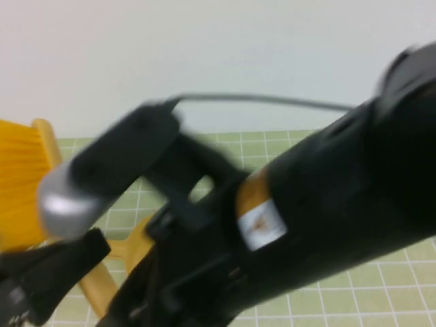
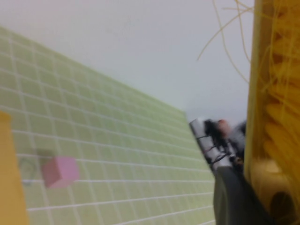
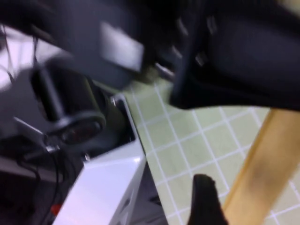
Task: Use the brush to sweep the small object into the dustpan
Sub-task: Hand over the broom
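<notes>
Left end effector (image 2: pixel 243 197) pinches the brush (image 2: pixel 274 117); right end effector (image 3: pixel 206 201), state unclear, is by the brush's handle. Next: sweep the block (image 2: pixel 60 171), at eight o'clock on the bench (image 2: pixel 117 140).

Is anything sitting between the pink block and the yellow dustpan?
Yes, it seems: a tiny greyish clip lies on the mat between the pink block and the yellow dustpan edge. The left gripper is by the brush, the right gripper by a yellow handle.
</notes>
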{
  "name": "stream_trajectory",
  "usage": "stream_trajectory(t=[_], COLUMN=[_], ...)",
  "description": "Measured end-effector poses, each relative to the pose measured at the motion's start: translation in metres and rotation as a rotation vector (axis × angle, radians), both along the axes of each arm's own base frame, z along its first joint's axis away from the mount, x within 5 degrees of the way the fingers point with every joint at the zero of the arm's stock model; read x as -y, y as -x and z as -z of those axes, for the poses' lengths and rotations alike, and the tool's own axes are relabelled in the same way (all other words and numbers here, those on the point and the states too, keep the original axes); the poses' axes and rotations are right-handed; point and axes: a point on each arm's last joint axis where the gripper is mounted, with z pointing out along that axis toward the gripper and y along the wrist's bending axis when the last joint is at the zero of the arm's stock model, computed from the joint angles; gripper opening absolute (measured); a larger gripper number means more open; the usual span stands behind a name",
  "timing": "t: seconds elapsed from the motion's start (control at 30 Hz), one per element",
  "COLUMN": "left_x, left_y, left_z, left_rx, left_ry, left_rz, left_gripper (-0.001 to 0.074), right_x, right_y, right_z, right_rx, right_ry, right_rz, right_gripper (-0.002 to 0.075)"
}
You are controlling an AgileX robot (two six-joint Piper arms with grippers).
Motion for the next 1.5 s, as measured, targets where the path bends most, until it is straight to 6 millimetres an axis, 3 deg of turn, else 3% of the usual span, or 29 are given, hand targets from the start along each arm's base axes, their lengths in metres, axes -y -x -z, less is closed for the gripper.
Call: stream_trajectory(t=[0.17,0.37,0.53,0.63,0.83,1.0,1.2,1.5], left_x=[0.0,0.011,0.014,0.018,0.045,0.068,0.073,0.073], left_y=[-0.026,-0.059,-0.085,-0.095,-0.091,-0.077,-0.073,-0.073], left_z=[0.01,0.008,0.017,0.029,0.039,0.041,0.041,0.041], left_rx=[-0.029,-0.022,-0.062,-0.122,-0.114,-0.082,-0.084,-0.11], left_ry=[-0.024,0.075,0.16,0.162,0.12,0.088,0.089,0.102], left_rz=[0.032,0.249,0.338,0.352,0.503,0.634,0.667,0.664], left_gripper=[0.0153,0.0153,0.0153,0.0153,0.0153,0.0153,0.0153,0.0153], right_x=[0.036,0.083,0.116,0.131,0.139,0.144,0.151,0.141], right_y=[-0.015,-0.037,-0.047,-0.041,-0.021,-0.004,0.011,0.008], right_z=[-0.02,-0.03,-0.002,0.027,0.082,0.118,0.118,0.132], right_rx=[-0.021,0.0,-0.041,-0.076,-0.239,-0.39,-0.439,-0.549], right_ry=[0.021,0.041,0.07,0.033,-0.158,-0.215,-0.376,-0.465], right_rz=[0.079,0.221,0.355,0.412,0.48,0.489,0.463,0.461], right_gripper=[0.0421,0.0421,0.042,0.042,0.0419,0.0419,0.0419,0.0419])
